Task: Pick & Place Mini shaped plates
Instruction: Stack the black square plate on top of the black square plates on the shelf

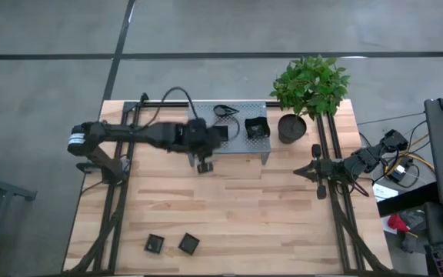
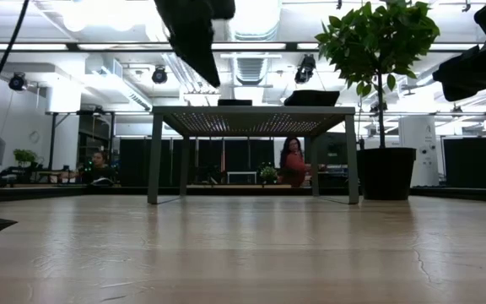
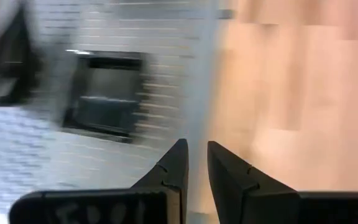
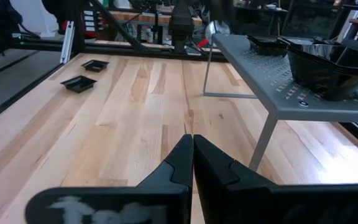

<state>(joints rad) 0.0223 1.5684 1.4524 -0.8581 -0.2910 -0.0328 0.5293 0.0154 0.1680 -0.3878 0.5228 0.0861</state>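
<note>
Two mini shaped plates (image 1: 154, 243) (image 1: 188, 245) lay on the surface (image 1: 229, 208), well apart from the grey perforated stand (image 1: 237, 146); three more sat on the stand's top (image 1: 253, 128) (image 1: 225, 112) (image 1: 219, 132). My left jaws (image 1: 204, 165) hung just off the stand's front edge, a narrow gap between them, holding nothing. My right jaws (image 1: 319, 171) waited in front of the plant pot (image 1: 291, 128) beside the stand, pressed together.
</note>
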